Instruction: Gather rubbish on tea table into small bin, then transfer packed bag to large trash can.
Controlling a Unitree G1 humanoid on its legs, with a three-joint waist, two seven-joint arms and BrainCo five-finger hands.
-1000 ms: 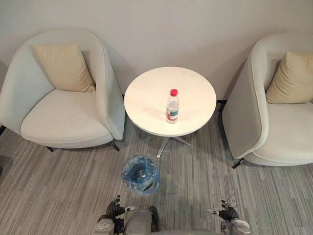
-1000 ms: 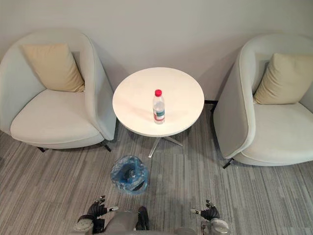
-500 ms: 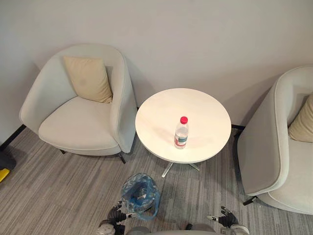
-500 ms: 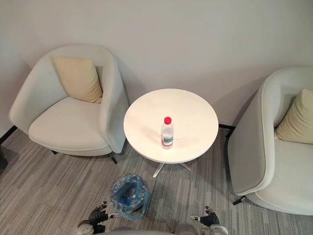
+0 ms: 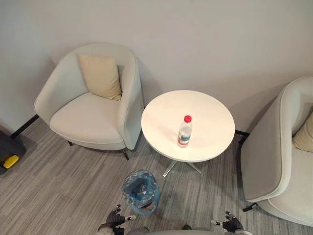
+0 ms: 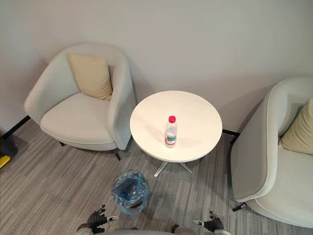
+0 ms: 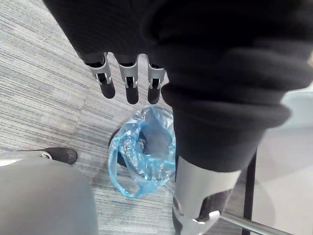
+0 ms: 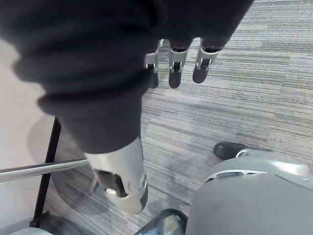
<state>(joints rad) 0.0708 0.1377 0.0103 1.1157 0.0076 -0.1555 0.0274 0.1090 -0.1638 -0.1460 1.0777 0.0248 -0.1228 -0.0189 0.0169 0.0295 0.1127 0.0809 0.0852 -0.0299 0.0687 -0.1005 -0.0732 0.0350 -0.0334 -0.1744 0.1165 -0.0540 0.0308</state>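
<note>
A clear plastic bottle (image 5: 184, 132) with a red cap stands upright on the round white tea table (image 5: 205, 110). On the carpet in front of the table sits the small bin lined with a blue bag (image 5: 141, 191), also seen as the blue bag (image 7: 144, 149) below my left hand. My left hand (image 5: 115, 220) hangs low at the bottom edge, just left of the bin, fingers (image 7: 132, 85) relaxed and holding nothing. My right hand (image 5: 231, 223) hangs at the bottom right, its fingers (image 8: 174, 66) straight over bare carpet.
A pale armchair (image 5: 93, 110) with a beige cushion (image 5: 101, 75) stands left of the table. A second armchair (image 5: 281, 161) stands on the right. A dark object with a yellow part (image 5: 7, 157) lies at the far left edge. Grey striped carpet lies around the bin.
The whole picture has shifted: the camera has turned left, so the left armchair sits further in and the right one is partly cut off. Both hands still hang low.
</note>
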